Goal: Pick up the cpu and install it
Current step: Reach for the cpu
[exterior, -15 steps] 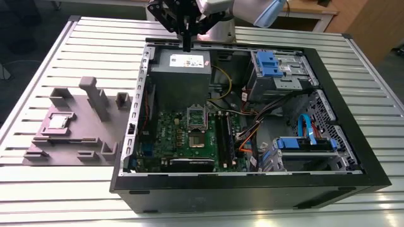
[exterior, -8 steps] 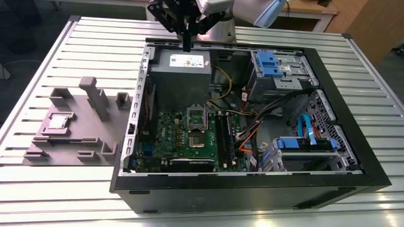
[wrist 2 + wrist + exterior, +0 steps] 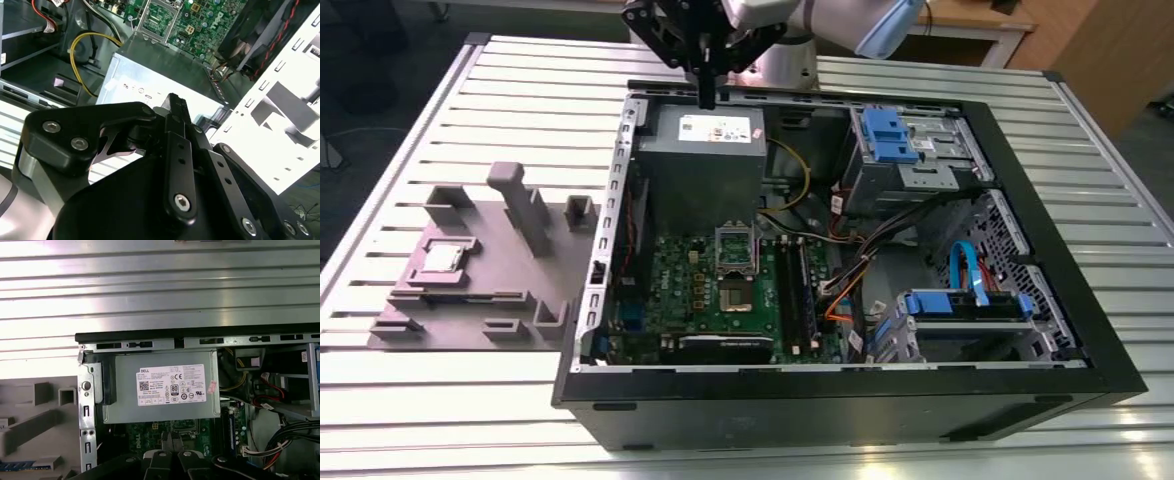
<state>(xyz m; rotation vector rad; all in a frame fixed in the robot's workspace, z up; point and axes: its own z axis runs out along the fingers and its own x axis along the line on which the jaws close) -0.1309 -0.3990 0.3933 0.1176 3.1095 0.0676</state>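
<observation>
1. Claw (image 3: pixel 708 98): you have it hanging over the edge of the case (image 3: pixel 854 400), right above the power supply (image 3: pixel 700 160). Its fingers are pressed together with nothing between them, as both wrist views confirm (image 3: pixel 176 100) (image 3: pixel 171 439).

2. Cpu (image 3: pixel 443 258): a small silvery square lying flat in a recess of the tray (image 3: pixel 520 290). It sits outside the case on the exterior view's left, well apart from your claw and untouched.

3. Tray: matte grey with raised blocks and one tall post. It rests on the table (image 3: pixel 480 400) just beside the case wall.

4. Case: a black tower lying on its side with the panel off and the inside open to you.

5. Board (image 3: pixel 678 290): green and flat on the case floor, next to the power supply.

6. Socket (image 3: pixel 736 262): a shiny metal frame with a dark centre, near the middle of the board. No cpu sits in it.

7. Power supply: a grey box with a white label, directly below your fingertips in the first wrist view (image 3: pixel 125 412).

8. Yellow wire (image 3: pixel 80 45): it loops beside the power supply.

9. Blue brackets (image 3: pixel 883 135): they sit on the drive bays at the exterior view's right.
</observation>
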